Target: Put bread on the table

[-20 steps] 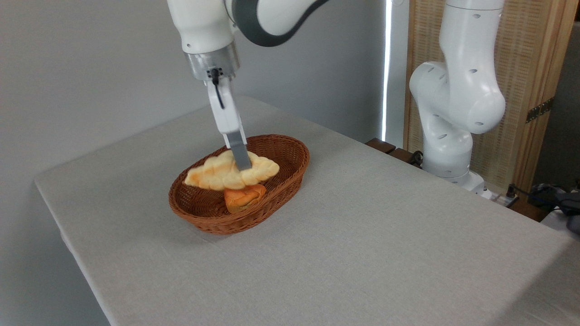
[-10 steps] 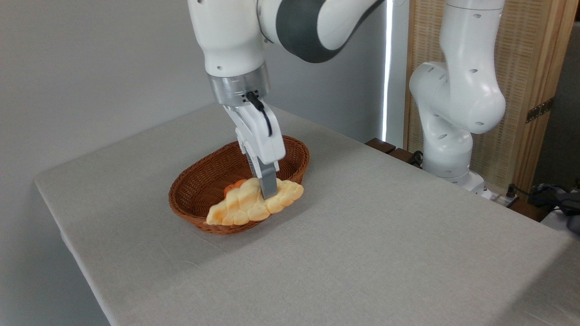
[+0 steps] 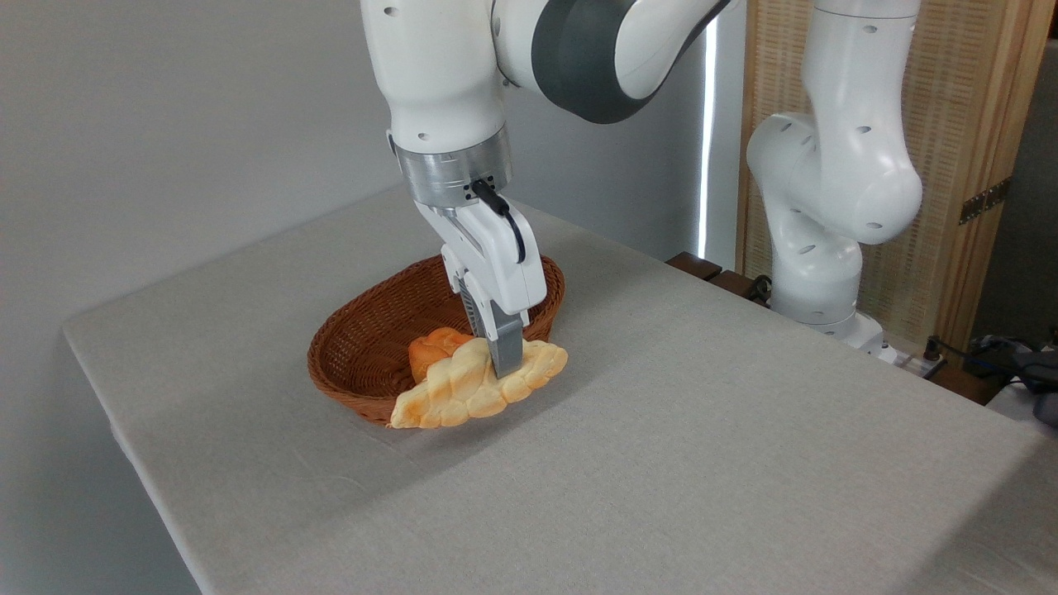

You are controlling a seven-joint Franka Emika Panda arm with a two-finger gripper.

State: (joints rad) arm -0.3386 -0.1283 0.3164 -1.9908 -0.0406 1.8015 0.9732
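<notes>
The bread (image 3: 463, 392), a long pale golden braided loaf, hangs tilted over the near rim of the wicker basket, its left end lower. My gripper (image 3: 507, 360) comes down from above and is shut on the bread near its right half; only the near grey finger shows clearly. The table (image 3: 661, 463), covered in light grey-beige cloth, spreads out in front of and to the right of the loaf. I cannot tell whether the loaf's low end touches the cloth.
The brown oval wicker basket (image 3: 364, 339) stands at the table's middle left, with a small round orange bun (image 3: 428, 351) inside it behind the loaf. Another white arm (image 3: 826, 215) rises at the table's far right edge. Cables lie at the far right.
My gripper has carried the bread toward the near right, so the loaf now hangs over the basket's front rim. The orange bun stayed in the basket.
</notes>
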